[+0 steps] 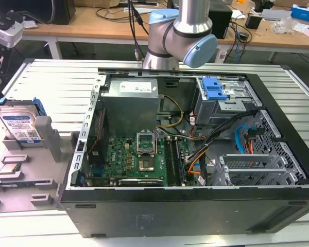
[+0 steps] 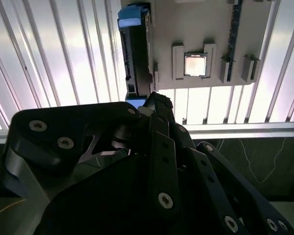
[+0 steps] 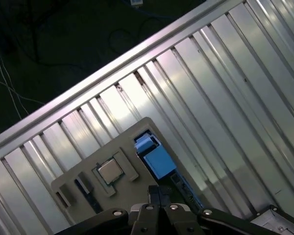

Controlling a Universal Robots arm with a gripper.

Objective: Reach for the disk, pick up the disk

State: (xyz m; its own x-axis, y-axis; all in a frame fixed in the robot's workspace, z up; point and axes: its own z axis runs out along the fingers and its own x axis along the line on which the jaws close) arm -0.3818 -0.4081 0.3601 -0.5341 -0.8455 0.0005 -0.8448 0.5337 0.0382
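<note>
Ribbed metal table (image 1: pixel 46 82) — glossy; disk (image 1: pixel 20 128) silvery metal, its edging seemingly blue plastic

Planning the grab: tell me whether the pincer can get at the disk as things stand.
Probably yes. In the second wrist view the pincer hangs near the disk, which stands on edge in the grey holder with nothing between them. The CPU chip sits apart beside it.

One disk (image 1: pixel 19 126); one CPU chip (image 1: pixel 11 169); one computer case (image 1: pixel 185 211)
</note>
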